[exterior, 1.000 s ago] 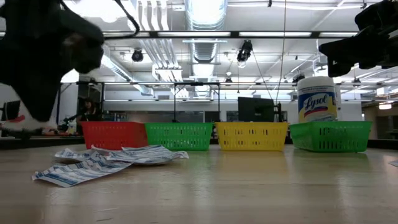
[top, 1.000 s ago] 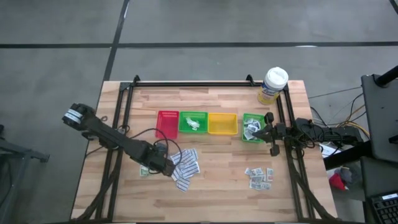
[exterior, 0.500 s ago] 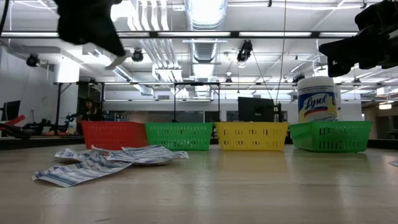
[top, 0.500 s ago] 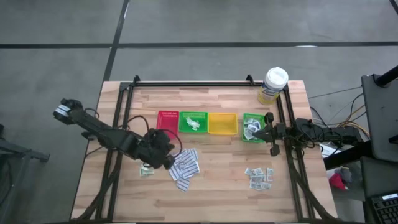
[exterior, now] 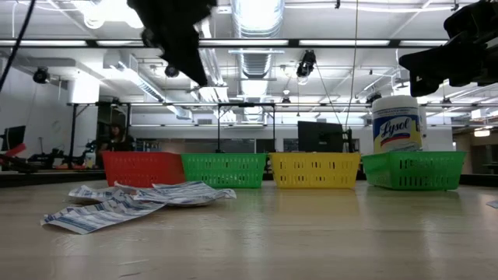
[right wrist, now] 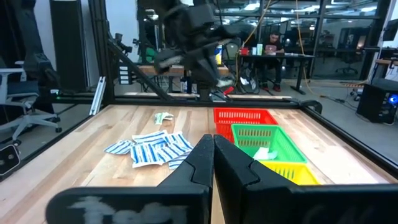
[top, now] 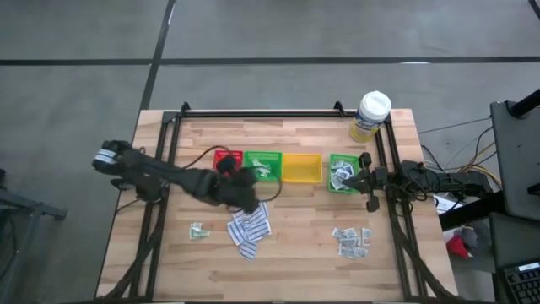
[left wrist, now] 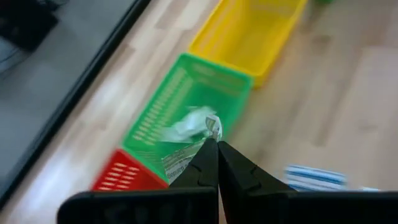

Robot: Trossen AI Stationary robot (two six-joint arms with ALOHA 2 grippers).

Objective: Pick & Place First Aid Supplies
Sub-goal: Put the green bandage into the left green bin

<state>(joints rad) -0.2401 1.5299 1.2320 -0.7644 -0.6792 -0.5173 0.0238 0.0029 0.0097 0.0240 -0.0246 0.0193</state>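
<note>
We see the left claw (top: 251, 187) closed on a pale sachet (left wrist: 210, 127), raised above the worktop (top: 295, 245) between the red tray (top: 221, 159) and the first green tray (top: 265, 165), which already holds a sachet (blurred in the wrist view). Just beside it lies a heap of long white printed strips (top: 249, 230), with one green-white sachet (top: 198, 230) apart to their left. The right claw (top: 360, 180) is shut on nothing and hangs by the far green tray (top: 340, 173), which holds grey-white squares. More squares (top: 352, 240) lie near that edge. The yellow tray (top: 301, 167) and a white-lidded tub (top: 369, 115) stand beyond.
</note>
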